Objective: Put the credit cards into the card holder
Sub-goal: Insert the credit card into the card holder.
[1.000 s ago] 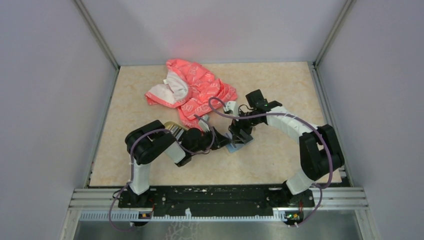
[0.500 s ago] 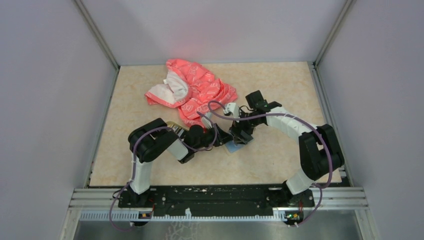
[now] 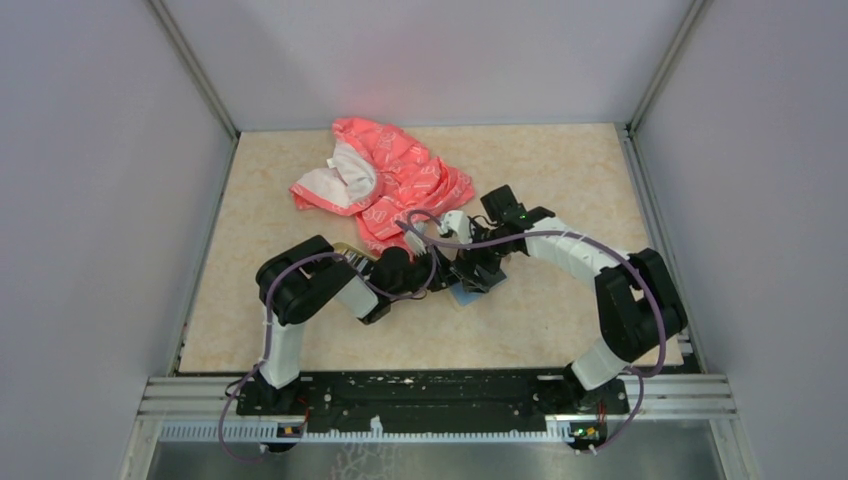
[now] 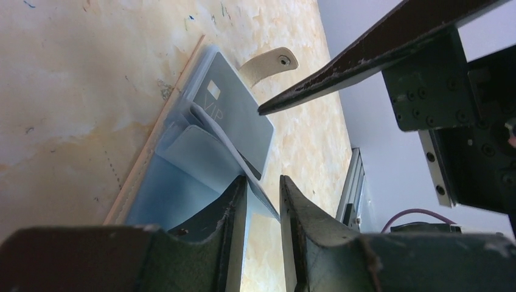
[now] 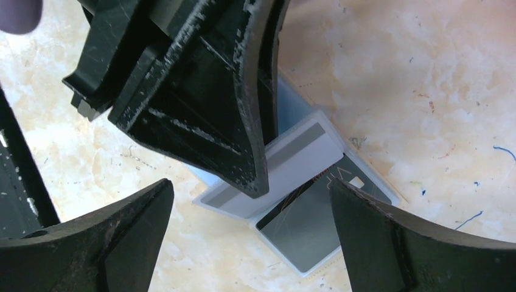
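Right wrist: right fingers wide apart, credit cards on card holder between; left fingers straddle lining, grip unclear.

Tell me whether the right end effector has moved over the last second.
Yes. In the top view the right end effector's wrist side shifted slightly left, its fingertips staying about in place.

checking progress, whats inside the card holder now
In the open card holder, a grey VIP card sits tucked in, a pale striped card lying over it. The left gripper hides the rest.
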Robot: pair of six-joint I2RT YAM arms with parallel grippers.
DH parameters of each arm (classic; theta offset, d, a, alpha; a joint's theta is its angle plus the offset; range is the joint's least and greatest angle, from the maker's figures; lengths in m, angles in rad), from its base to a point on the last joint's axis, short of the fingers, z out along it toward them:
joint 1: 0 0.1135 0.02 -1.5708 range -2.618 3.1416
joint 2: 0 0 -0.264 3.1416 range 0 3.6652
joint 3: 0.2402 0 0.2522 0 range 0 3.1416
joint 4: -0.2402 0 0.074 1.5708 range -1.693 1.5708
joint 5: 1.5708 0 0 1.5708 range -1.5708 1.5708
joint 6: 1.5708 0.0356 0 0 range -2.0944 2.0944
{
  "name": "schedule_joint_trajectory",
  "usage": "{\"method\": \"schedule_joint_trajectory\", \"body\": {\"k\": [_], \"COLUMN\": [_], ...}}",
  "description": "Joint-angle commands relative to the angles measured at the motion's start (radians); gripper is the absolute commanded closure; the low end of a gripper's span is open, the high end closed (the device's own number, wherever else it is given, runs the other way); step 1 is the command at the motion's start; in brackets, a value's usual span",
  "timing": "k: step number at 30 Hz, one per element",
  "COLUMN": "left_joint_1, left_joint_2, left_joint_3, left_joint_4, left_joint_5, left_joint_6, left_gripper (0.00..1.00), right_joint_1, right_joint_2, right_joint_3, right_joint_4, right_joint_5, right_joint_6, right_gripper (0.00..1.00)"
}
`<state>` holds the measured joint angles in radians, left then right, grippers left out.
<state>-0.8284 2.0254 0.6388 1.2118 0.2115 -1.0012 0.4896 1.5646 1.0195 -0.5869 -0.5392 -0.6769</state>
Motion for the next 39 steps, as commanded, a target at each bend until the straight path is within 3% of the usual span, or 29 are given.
{"method": "schedule_joint_trajectory", "body": {"k": [1,7,19,25,39], "left_joint_1": [0.006,0.006,0.006,0.006,0.006], "left_joint_2": [-0.025,-0.035,-0.064,-0.084,-0.122], "left_joint_3": [0.026,0.027,0.020,-0.002,-0.052], "left_joint_4": [-0.015,-0.042,-0.070,-0.072,-0.083], "left_joint_5": [0.009,-0.001,-0.013,-0.026,-0.056], "left_joint_6": [-0.010,-0.016,-0.016,-0.006,0.022], "left_gripper": [0.67,0.66,0.60,0.55,0.55], "right_joint_1": [0.045,0.062,0.072,0.067,0.000], "right_joint_2": [-0.021,-0.007,-0.001,-0.011,-0.039], "right_joint_3": [-0.009,-0.002,0.016,0.026,0.041], "right_joint_4": [0.051,0.060,0.045,0.034,0.020], "right_joint_5": [0.087,0.186,0.234,0.237,0.159], "right_joint_6": [0.043,0.068,0.069,0.077,0.104], "right_gripper": [0.02,0.02,0.06,0.10,0.16]}}
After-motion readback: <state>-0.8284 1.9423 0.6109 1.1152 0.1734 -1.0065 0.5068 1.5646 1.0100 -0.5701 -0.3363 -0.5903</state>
